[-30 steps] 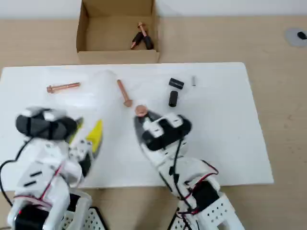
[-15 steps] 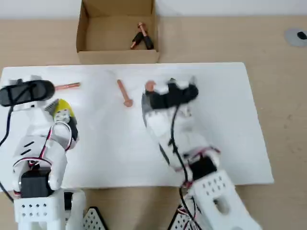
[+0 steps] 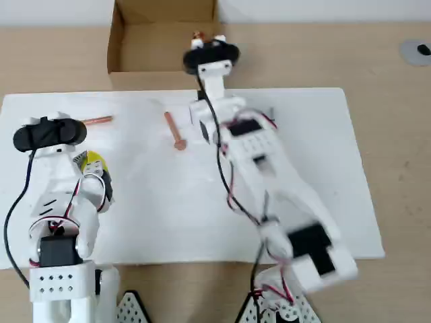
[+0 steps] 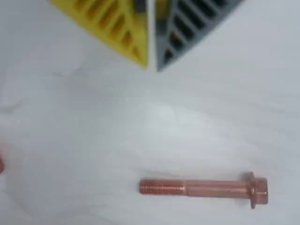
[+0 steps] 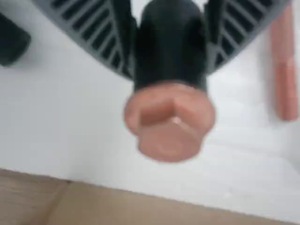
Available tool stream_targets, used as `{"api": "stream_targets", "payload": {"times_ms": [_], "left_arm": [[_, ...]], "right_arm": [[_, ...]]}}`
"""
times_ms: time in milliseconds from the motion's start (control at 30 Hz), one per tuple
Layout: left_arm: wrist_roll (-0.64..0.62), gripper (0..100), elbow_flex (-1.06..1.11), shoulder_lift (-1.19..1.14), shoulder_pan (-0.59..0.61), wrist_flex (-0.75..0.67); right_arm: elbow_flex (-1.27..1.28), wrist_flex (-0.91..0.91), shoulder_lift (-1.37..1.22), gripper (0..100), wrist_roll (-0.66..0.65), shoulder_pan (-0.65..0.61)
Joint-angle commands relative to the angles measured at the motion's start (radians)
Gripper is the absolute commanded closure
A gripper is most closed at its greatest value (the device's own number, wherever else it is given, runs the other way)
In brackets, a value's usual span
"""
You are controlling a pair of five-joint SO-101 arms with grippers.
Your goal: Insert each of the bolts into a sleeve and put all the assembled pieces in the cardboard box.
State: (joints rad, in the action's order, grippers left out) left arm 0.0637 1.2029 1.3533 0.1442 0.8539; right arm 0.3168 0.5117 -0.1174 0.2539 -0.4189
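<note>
Bolt [image 5: 169, 124], coppery, hex-headed, in black sleeve [image 5: 169, 42] held by right end effector [image 5: 169, 65]; left end effector [image 4: 151, 64] closed.

Two bare copper bolts lie loose: the left bolt [image 3: 100, 120] and the middle bolt [image 3: 174, 130]. One sleeved bolt [image 5: 168, 119] sits in the right claw [image 5: 169, 61]. One loose black sleeve [image 5: 10, 41] shows. There is one cardboard box [image 3: 116, 40], its contents too hidden to count, and one white sheet [image 3: 323, 202]. With the left claw [image 4: 151, 65], that makes two claws.
</note>
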Motion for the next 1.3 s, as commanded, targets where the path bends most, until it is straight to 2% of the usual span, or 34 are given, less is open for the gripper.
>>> {"api": "stream_targets", "payload": {"times_ms": [0, 200, 333, 567, 767, 967, 1267], "left_arm": [[0.006, 99, -0.006, -0.005, 0.014, -0.020], [0.008, 99, 0.012, -0.005, 0.012, -0.025], [0.044, 99, 0.066, -0.005, 0.012, -0.084], [0.048, 99, 0.092, -0.005, 0.012, -0.106], [0.048, 99, 0.092, -0.005, 0.012, -0.106], [0.044, 99, 0.092, -0.005, 0.011, -0.106], [0.043, 99, 0.092, -0.005, 0.011, -0.106]], "right_arm": [[-0.302, 0.034, -0.163, 98.9, 0.009, 0.016], [-0.659, 0.035, -0.387, 98.9, 0.006, 0.019], [-0.877, 0.035, -0.501, 98.9, 0.006, 0.019], [-1.153, 0.028, -0.680, 98.9, 0.006, 0.045], [-1.380, -0.091, -0.946, 98.9, 0.006, 0.117], [-1.636, -0.103, -1.182, 98.9, 0.005, 0.145], [-1.845, -0.069, -1.380, 98.4, -0.181, 0.122]]}}
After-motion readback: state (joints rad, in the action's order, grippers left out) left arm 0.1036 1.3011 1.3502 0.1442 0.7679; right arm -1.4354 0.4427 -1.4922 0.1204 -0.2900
